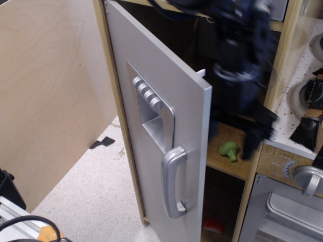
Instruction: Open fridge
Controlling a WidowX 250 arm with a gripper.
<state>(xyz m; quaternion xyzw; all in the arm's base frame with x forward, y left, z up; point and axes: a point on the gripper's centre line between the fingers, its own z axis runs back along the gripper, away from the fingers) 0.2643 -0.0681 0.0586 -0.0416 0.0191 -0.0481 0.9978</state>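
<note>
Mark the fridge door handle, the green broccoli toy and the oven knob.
fridge door handle (pixel 171 184), main camera view, middle of the silver bar
green broccoli toy (pixel 229 150), main camera view, its head
oven knob (pixel 309 180), main camera view, round face
</note>
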